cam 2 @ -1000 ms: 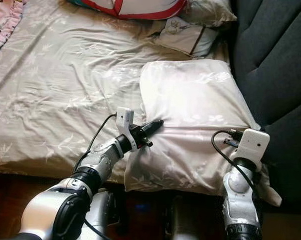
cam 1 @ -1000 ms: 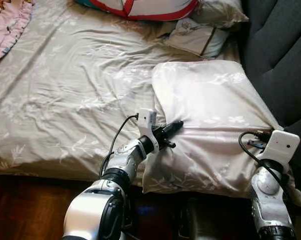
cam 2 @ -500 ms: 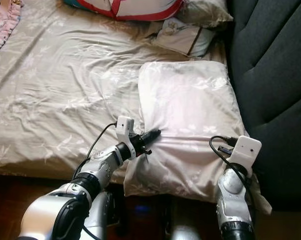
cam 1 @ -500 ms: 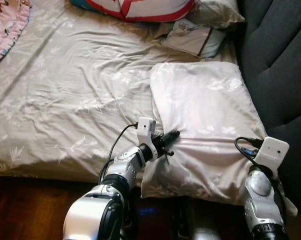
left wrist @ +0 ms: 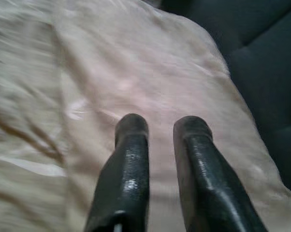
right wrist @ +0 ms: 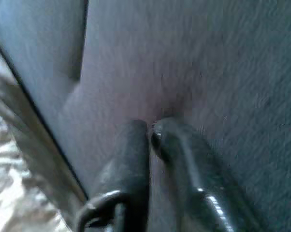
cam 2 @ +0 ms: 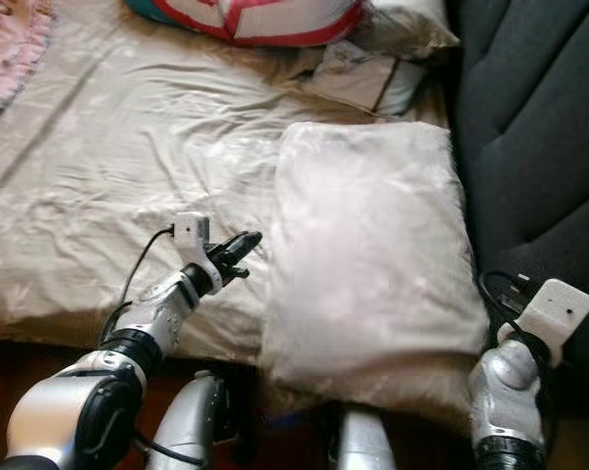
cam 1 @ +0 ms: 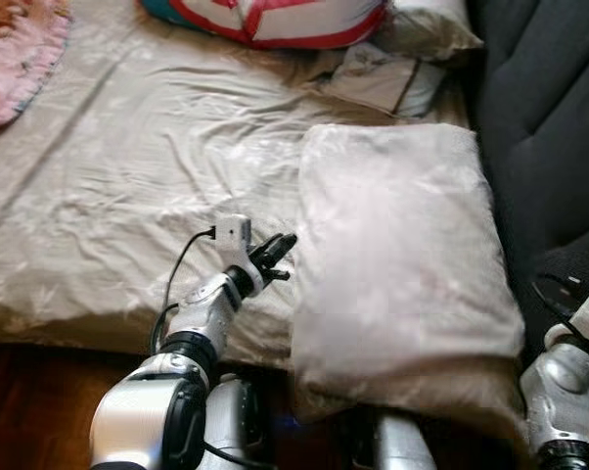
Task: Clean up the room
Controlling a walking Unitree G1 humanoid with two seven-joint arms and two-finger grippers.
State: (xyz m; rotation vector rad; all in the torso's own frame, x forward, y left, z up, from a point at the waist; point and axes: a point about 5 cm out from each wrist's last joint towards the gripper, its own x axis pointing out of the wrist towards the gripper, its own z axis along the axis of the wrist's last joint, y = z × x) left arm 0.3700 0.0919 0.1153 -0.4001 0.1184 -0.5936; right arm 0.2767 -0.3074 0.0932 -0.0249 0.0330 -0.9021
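Spread left gripper (cam 1: 283,243) poised beside pillow (cam 1: 397,264) on bed (cam 1: 128,176), apparently for straightening; right gripper (right wrist: 150,128) pressed together, empty.

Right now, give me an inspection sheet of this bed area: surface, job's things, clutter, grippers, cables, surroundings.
Surface: bed sheet, beige with a floral print, wrinkled.
Job's things: large pillow lies lengthwise at the bed's right side, its near end hanging over the edge.
Clutter: small pillow and red-trimmed cushion at the far end; pink cloth at the far left corner.
Grippers: left gripper open, beside the large pillow's left edge; right gripper shut against dark upholstery.
Cables: black cable on the left wrist camera; another on the right.
Surroundings: dark grey padded headboard on the right; dark wooden floor below.
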